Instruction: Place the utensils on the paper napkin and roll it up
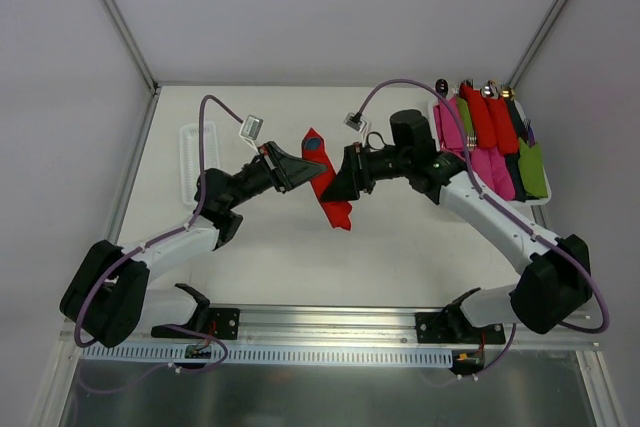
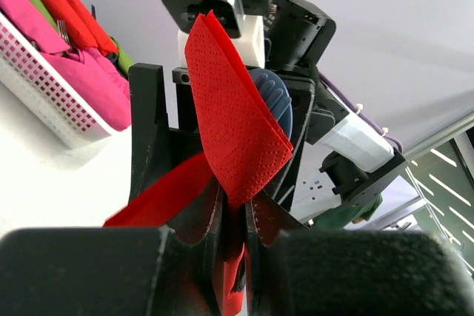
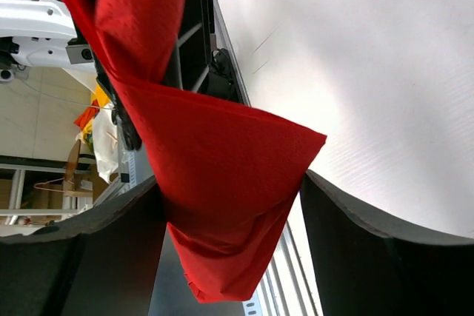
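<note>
**Napkin held aloft beside the basket**

Above the surface [image 1: 400, 247], well to the left of the basket [image 1: 547, 200], the paper napkin [image 1: 325, 182] is held aloft and half twisted, apparently for rolling. It is clamped by the left gripper [image 2: 233, 216]. The right gripper [image 3: 229, 183] is spread loosely around its lower end. A blue utensil [image 2: 274, 98] is tucked inside.
</note>
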`<action>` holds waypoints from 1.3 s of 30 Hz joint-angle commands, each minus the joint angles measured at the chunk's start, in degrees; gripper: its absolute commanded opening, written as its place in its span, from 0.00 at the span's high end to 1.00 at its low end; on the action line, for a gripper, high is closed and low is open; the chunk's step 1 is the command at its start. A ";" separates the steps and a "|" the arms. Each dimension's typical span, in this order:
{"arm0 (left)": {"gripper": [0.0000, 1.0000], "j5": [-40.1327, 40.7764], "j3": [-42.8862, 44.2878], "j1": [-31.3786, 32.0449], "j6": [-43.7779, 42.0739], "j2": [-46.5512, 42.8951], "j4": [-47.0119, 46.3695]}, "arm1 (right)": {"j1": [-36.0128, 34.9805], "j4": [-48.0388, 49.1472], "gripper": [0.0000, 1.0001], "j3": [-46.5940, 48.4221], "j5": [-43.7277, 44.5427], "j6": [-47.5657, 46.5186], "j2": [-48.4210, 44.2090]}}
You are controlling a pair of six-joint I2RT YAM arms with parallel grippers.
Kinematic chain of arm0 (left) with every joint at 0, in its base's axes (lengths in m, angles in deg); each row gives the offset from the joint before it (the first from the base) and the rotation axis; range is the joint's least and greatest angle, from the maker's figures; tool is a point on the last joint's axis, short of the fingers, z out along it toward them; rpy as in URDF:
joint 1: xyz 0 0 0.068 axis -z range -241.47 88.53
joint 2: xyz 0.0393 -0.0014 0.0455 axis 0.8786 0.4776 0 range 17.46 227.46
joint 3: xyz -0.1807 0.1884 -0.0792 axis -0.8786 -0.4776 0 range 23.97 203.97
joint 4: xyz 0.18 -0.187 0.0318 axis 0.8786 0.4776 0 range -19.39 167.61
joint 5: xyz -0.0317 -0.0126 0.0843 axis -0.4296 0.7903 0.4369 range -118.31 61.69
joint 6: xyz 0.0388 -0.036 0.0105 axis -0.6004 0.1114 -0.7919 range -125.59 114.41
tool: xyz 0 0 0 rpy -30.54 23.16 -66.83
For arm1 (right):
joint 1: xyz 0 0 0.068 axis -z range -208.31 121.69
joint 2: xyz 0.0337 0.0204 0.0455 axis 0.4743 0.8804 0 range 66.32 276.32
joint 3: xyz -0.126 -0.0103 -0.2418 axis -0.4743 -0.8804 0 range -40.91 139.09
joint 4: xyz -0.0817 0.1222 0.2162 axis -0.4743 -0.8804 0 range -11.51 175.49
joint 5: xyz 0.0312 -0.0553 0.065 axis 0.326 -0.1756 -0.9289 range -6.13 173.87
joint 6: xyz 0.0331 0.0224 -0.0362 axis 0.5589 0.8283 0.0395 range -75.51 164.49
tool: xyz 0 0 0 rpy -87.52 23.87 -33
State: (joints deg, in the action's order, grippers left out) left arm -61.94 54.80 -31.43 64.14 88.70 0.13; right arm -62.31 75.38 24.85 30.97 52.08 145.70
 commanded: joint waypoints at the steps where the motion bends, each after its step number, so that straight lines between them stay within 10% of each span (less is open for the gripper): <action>1: 1.00 -0.12 3.45 0.28 -0.74 -0.84 -8.98 | 2.00 0.27 0.28 -0.72 -2.54 1.71 -3.17; 23: 1.00 0.75 5.29 -0.77 -0.21 -0.31 -9.85 | 8.32 1.32 0.33 -4.49 -11.07 2.69 -3.96; 39: 1.00 2.69 4.50 -2.18 -1.18 -2.78 -8.45 | 12.29 8.79 0.87 -6.43 -15.74 9.55 -7.13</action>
State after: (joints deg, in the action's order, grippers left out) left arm -60.50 57.64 -33.09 63.66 87.96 -0.04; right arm -50.16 80.22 18.23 16.96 59.56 140.56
